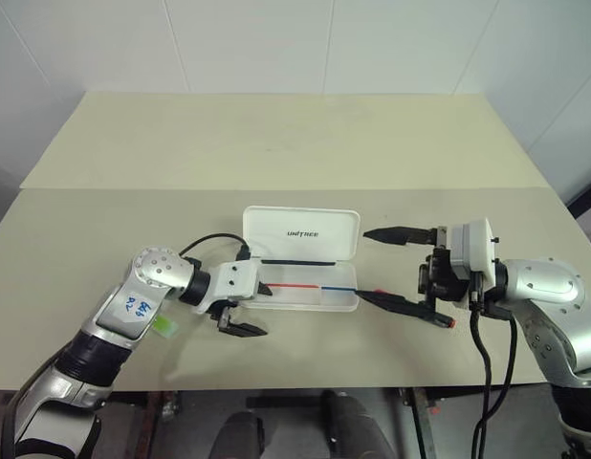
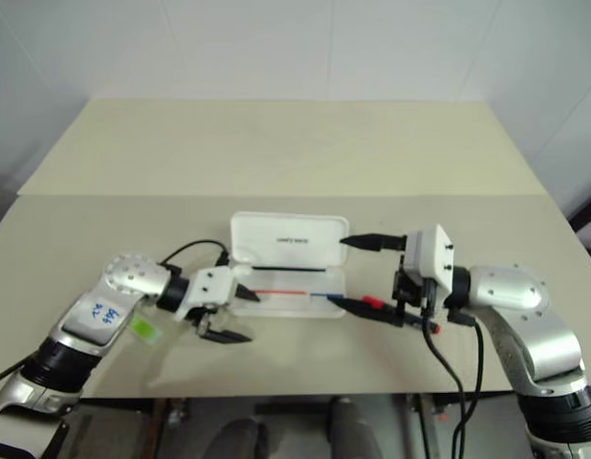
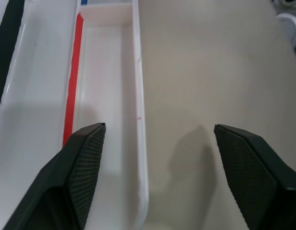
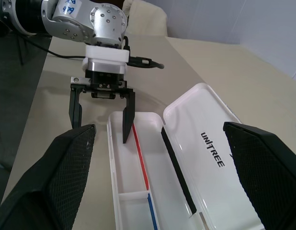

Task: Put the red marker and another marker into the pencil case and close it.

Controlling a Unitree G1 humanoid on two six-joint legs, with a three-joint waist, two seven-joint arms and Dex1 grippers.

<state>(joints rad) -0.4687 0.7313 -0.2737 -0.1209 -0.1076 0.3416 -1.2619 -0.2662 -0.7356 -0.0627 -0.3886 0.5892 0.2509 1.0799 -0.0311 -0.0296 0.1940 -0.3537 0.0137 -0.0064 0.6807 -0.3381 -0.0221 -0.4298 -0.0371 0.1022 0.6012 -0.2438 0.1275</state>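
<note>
- Pencil case (image 1: 300,258) lies open mid-surface (image 1: 276,143), lid up, tray looks empty.
- Left pincer (image 4: 102,115) apart, one finger inside the tray's end; right pincer (image 1: 405,268) apart, empty.
- Green marker (image 1: 164,326) lies under the left arm; red marker (image 2: 372,302) beneath the right pincer.
- Risk: the finger in the tray could drag the case.

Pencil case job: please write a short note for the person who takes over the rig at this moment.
Left gripper: open, empty, at the case's left end, one finger over the tray.
Right gripper: open wide, empty, at the case's right end.
Pencil case: lies open; the tray looks empty.
Red marker: apparently on the table under the right gripper.
Lime-green marker: on the table beside the left forearm.
Done: case opened. Left: put in both markers, close the lid.
</note>
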